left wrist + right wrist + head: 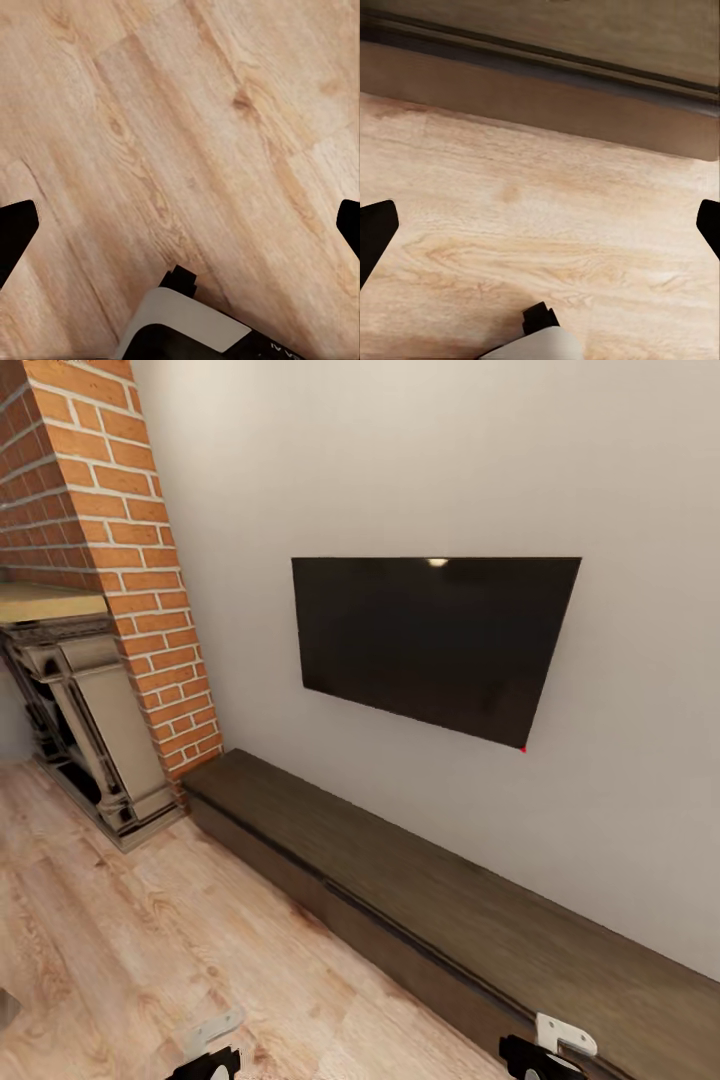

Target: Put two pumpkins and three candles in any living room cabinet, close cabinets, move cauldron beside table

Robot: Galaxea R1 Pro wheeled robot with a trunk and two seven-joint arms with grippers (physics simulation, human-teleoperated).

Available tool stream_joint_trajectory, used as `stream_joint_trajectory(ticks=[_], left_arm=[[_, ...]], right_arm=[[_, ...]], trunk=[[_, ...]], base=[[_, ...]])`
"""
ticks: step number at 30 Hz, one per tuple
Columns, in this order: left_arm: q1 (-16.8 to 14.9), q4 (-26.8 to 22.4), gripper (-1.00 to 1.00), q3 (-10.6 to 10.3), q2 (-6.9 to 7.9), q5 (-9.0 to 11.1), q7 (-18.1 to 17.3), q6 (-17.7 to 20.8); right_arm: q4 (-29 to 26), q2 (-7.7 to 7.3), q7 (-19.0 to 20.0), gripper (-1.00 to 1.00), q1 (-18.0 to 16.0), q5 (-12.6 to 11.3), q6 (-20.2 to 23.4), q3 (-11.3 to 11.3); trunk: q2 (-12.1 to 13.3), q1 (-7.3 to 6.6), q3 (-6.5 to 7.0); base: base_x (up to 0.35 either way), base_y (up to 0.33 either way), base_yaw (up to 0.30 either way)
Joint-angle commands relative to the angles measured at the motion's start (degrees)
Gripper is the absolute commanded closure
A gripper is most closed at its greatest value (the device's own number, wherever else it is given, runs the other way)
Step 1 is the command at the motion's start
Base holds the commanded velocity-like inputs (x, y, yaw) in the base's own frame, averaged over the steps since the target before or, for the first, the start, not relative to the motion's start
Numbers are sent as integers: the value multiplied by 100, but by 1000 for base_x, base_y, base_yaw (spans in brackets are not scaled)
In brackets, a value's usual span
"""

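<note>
Facing the closed cabinet along the wall beneath a TV; both grippers, left and right, spread wide, empty, over floor; best approach squarely before reaching any drawer.

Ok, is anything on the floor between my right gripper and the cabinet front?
Nothing visible. The right gripper is open and empty over bare plank floor, which runs unbroken up to the closed dark-brown cabinet. The cabinet's top is bare too.
</note>
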Motion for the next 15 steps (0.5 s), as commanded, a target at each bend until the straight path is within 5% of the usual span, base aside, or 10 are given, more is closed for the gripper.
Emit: stream_joint_trajectory(ticks=[1,6,15], left_arm=[[-5,-8,-100,-28,3,37,46,20],[-5,-8,-100,-30,6,33,45,20],[-5,-8,-100,-27,4,32,46,20]], right_arm=[[-12,-8,-55,-100,-2,-45,18,95],[-12,-7,-69,-100,-9,-45,12,499],[96,-1,-66,-100,-22,-56,47,567]], trunk=[[-8,2,-14],[-8,2,-44],[-8,2,-89]], base=[[0,0,252],[0,0,216],[0,0,208]])
